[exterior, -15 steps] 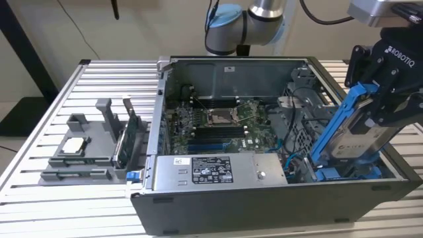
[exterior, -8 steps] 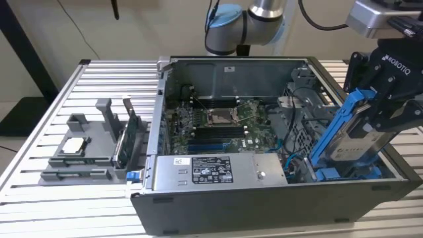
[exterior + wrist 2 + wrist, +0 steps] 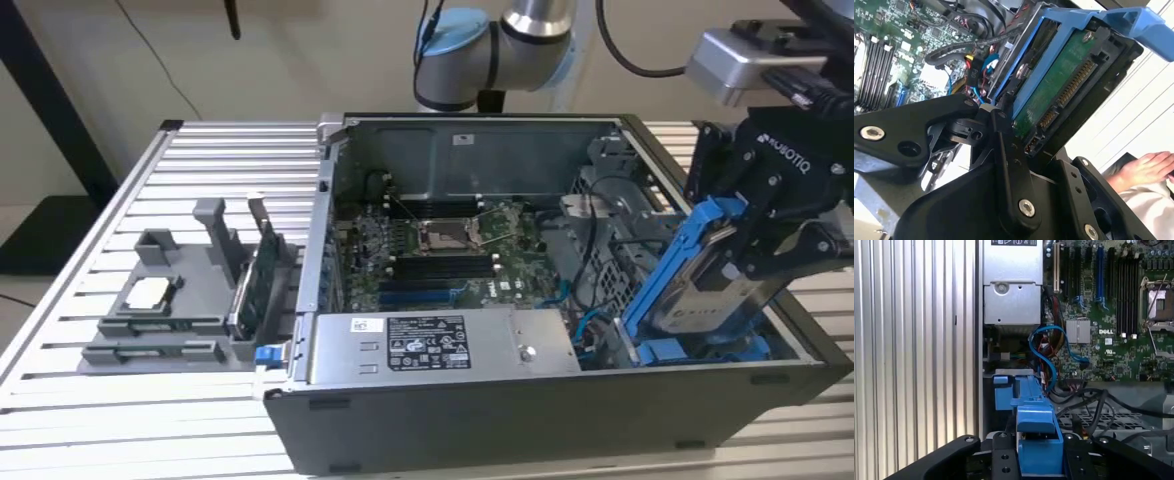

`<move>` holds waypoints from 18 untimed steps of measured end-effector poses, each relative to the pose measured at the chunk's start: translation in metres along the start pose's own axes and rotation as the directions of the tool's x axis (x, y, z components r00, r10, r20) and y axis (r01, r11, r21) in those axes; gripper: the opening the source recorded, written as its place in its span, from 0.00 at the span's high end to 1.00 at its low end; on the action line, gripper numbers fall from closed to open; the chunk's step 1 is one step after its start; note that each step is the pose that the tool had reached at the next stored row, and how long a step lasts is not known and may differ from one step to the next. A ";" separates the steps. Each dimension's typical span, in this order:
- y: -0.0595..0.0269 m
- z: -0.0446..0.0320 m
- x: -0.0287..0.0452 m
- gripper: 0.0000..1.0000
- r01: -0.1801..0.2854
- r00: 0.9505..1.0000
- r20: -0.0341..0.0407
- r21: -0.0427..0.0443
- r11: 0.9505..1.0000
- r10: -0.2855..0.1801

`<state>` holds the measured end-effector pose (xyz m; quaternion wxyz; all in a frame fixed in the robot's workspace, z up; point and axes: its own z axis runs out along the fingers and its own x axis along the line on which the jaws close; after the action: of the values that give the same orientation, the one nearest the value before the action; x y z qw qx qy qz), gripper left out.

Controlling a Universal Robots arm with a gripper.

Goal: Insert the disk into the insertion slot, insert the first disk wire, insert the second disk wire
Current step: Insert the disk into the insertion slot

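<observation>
Disk (image 3: 707,300), blue-framed, stands tilted at the exterior view's right end of the open case (image 3: 534,430), its lower end down inside, near the power supply (image 3: 427,345). The jaws are clamped on its upper part. The case rests on a slatted surface (image 3: 120,200). In the second wrist view, a hand (image 3: 1144,167) lies beyond the disk.

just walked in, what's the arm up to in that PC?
The gripper is clamped on the disk, a hard drive in a blue carrier. It holds it tilted over the drive bay at the exterior view's right end of the open computer case. The lower end is down by the bay and the upper end is above the case rim, so it isn't seated. A blue cable loops inside the case. A person's hand is nearby.
</observation>
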<state>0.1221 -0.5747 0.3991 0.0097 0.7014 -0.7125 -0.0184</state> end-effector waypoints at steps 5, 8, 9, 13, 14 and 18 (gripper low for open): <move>-0.0004 0.0092 0.0001 0.67 0.000 1.000 0.000 0.000 1.000 0.000; -0.0004 0.0099 0.0001 0.67 0.000 1.000 0.000 0.000 1.000 0.000; -0.0004 0.0099 0.0001 0.67 0.000 1.000 0.000 0.000 1.000 0.000; -0.0004 0.0100 0.0001 0.66 0.000 1.000 0.000 0.000 1.000 0.000; -0.0003 0.0096 0.0002 0.66 0.000 1.000 0.000 0.000 1.000 0.000; -0.0002 0.0049 0.0001 0.60 0.000 1.000 0.000 -0.001 1.000 0.000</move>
<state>0.1220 -0.5747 0.3943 0.0101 0.7014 -0.7125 -0.0188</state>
